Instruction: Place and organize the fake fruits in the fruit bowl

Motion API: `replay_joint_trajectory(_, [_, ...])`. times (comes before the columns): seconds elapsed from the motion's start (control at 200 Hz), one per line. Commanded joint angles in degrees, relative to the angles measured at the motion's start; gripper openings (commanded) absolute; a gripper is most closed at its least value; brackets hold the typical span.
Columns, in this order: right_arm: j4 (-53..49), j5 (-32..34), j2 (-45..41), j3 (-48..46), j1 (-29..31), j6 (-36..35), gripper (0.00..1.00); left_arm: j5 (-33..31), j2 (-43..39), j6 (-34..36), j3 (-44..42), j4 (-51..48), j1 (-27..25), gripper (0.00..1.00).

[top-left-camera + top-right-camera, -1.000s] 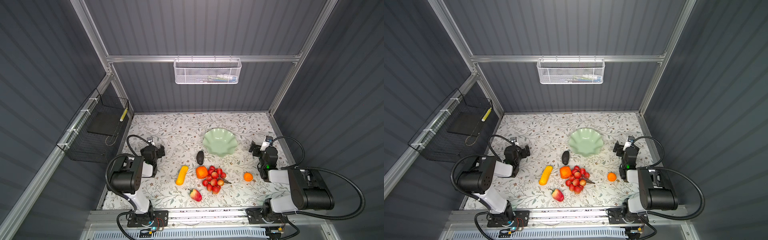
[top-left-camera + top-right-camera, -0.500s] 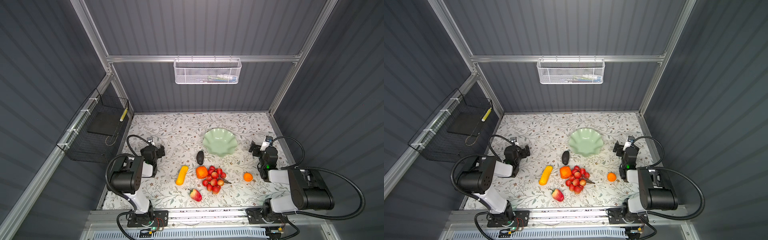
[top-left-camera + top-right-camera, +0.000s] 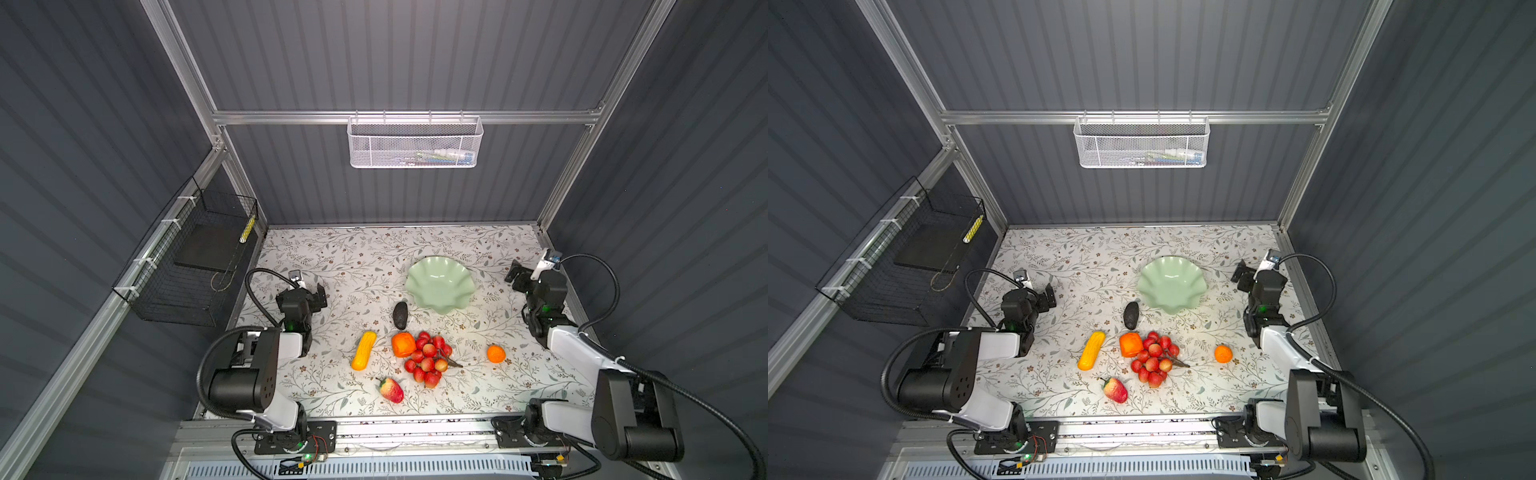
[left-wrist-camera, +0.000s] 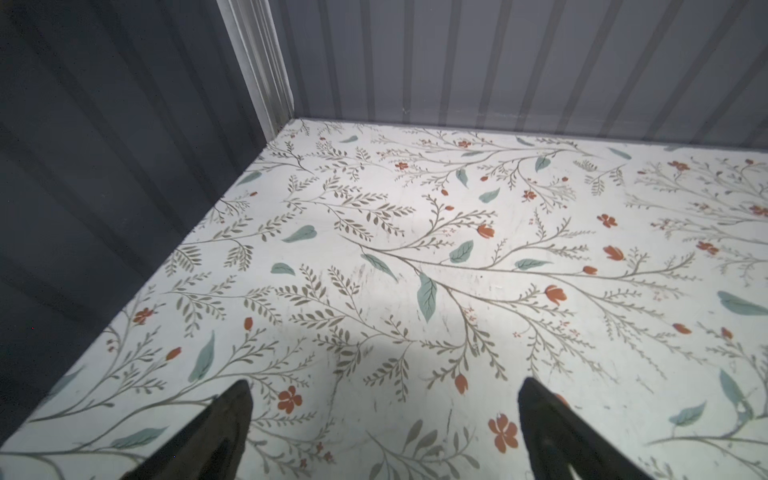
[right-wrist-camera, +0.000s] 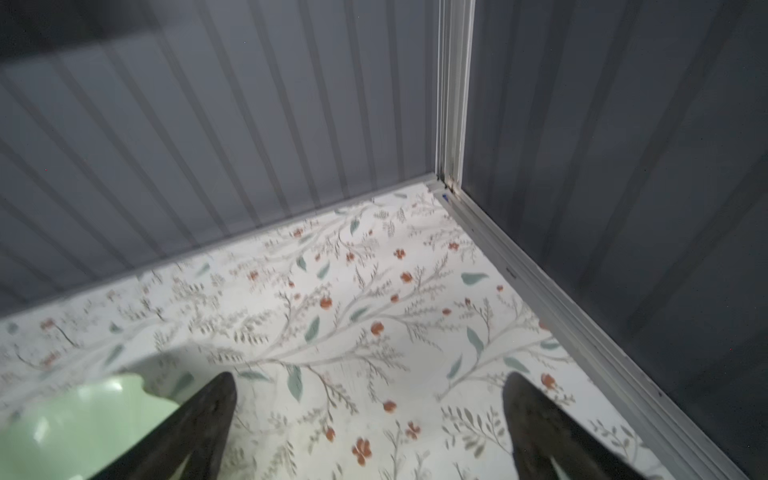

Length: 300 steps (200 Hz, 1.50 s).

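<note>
1. the fruit bowl [image 3: 440, 284] stands upright on the floral table [image 3: 332, 257] in both top views, and every fruit lies outside it.
2. the dark avocado [image 3: 400, 315] lies just beside the bowl's rim, to the bowl's left and toward the robot bases. i cannot tell whether they touch.
3. farther from the bowl on that base side, the orange persimmon [image 3: 403, 344] touches the bunch of red grapes [image 3: 428, 359].
4. the yellow corn cob [image 3: 364, 350] lies farther left of the bowl than the persimmon and apart from it.
5. the red strawberry [image 3: 391, 390] lies farthest from the bowl, past the grapes.
6. the small tangerine [image 3: 496, 354] lies alone on the bowl's base side, to its right.
7. the left gripper [image 4: 384, 383] has its jaws spread wide with only bare table between them, well left of the bowl.
8. the right gripper [image 5: 370, 376] has its jaws spread wide over bare table near the bowl's right side. in the right wrist view the bowl's wavy rim shows beside one finger.
</note>
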Motion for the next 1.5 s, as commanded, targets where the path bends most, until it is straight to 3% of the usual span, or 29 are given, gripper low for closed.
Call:
replay_joint_trajectory(0.0, [-18.6,-7.4,-0.9,4.0,-0.2,6.5,0.99,-0.9,-6.1,-4.3,3.7,-11.1,-0.2,1.00])
replay_joint_trajectory(0.09, [-27.0,-10.8,-2.3,6.5,0.2,9.0,0.98,1.4,-9.6,-6.4,5.8,-16.3,-0.1,1.00])
replay_joint_trajectory(0.31, [-57.9,-5.6,-5.4,10.9,8.5,13.7,0.97,4.2,-13.8,-10.7,6.9,-20.8,-0.2,1.00])
replay_joint_trajectory(0.515, [-70.0,-3.7,-9.8,6.8,16.0,20.8,0.96,4.8,-14.8,-11.7,7.0,-20.7,-0.1,1.00])
replay_joint_trajectory(0.825, [-69.4,-6.9,-11.2,-2.2,21.1,29.2,0.84,5.1,-13.4,-12.3,6.6,-21.1,-0.2,1.00])
replay_joint_trajectory(1.19, [-61.0,-7.6,-7.9,-5.7,21.1,29.7,0.66,5.0,-13.9,-12.4,5.9,-21.2,-0.1,1.00])
replay_joint_trajectory(1.495, [-61.7,-5.2,-10.6,-3.2,21.2,26.9,0.42,5.1,-14.0,-13.0,6.1,-21.7,-0.1,1.00])
